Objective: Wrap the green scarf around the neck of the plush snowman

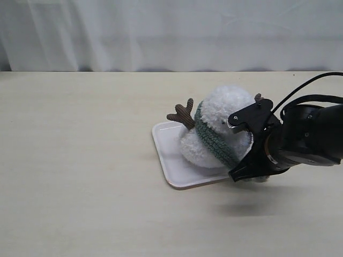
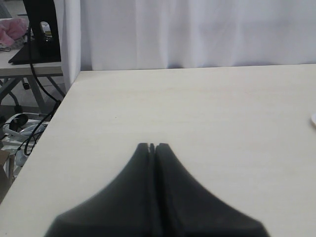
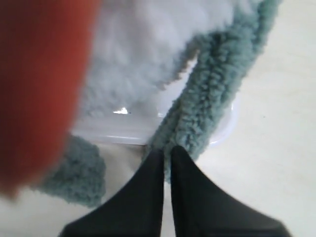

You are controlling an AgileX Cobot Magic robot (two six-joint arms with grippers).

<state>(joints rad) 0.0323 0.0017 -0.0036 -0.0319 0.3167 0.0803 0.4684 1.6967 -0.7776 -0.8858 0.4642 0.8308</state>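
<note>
R pincer (image 3: 166,152) shut on 1 scarf (image 3: 217,98) on 1 snowman (image 1: 225,110); L pincer (image 2: 152,146) shut.

No text, label, brand mark, number or sign can be read in any of the three views; every visible surface is plain or too blurred to show lettering.

plush snowman (image 1: 228,110) on tray (image 1: 163,155), wearing green scarf (image 1: 214,140)
</note>
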